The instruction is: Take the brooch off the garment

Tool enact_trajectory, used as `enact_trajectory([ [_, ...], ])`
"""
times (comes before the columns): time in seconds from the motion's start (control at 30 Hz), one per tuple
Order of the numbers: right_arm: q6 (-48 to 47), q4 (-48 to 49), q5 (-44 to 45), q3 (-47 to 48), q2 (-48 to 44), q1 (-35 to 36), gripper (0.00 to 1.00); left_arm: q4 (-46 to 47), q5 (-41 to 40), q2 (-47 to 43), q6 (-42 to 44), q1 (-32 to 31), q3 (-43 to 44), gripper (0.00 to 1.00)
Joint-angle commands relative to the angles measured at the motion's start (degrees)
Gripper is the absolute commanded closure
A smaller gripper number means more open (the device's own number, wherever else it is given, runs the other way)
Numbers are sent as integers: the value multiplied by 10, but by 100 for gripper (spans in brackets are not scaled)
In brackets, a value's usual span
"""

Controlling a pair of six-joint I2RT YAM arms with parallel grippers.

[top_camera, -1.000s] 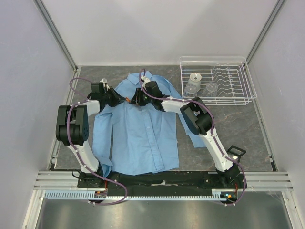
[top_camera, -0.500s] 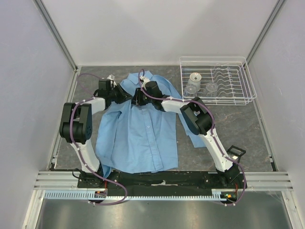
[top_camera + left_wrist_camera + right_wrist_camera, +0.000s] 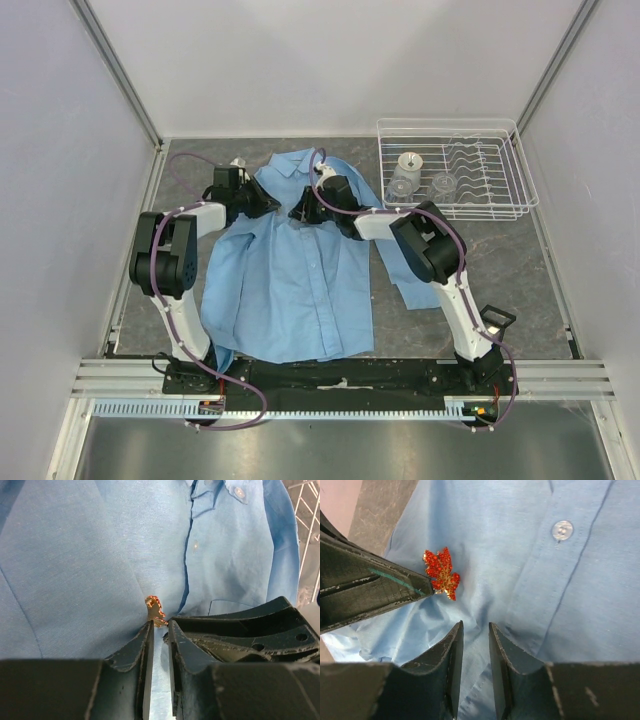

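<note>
Black left gripper (image 3: 160,625): it is reached in from the left over the shirt's chest, and its fingers are drawn in to a narrow slit.
Grip: the lower edge of the brooch is nipped between the two tips.
Brooch (image 3: 441,572): a glittering orange-red, leaf-like pin is seen on the garment's chest panel. It sits left of the button placket and below the collar, at the very tip of the left gripper.
Shirt (image 3: 290,290): a light blue, long-sleeved garment is spread front-up on the grey table (image 3: 500,270), collar at the far end. Cloth is puckered around the pin.
Button (image 3: 562,530): a white one is seen on the placket, right of the brooch.
Right gripper (image 3: 476,627): it is set just beside the brooch from the right. Its fingers are narrowed, with a ridge of shirt cloth in the gap, but whether that cloth is pinched cannot be told.
Dish rack (image 3: 520,200): a clear wire rack is placed at the far right, right next to the shirt's sleeve, with small clear glassware (image 3: 443,184) inside.
</note>
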Motion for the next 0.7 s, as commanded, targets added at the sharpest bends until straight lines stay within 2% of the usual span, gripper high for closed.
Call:
enact_trajectory([
  [0.0, 19, 62, -15, -7, -20, -9, 66, 6, -20, 13, -13, -1, -7, 77],
  [0.1, 29, 78, -39, 12, -3, -9, 64, 13, -15, 13, -14, -1, -12, 78],
  [0.27, 29, 79, -71, 44, 27, -9, 61, 19, -6, 19, -9, -1, 1, 68],
  [0.47, 29, 88, -74, 41, 25, -9, 55, 13, 9, 33, -13, -1, 31, 64],
  [0.67, 32, 94, -78, 44, 32, -8, 55, 12, 0, 19, -10, 0, 33, 58],
])
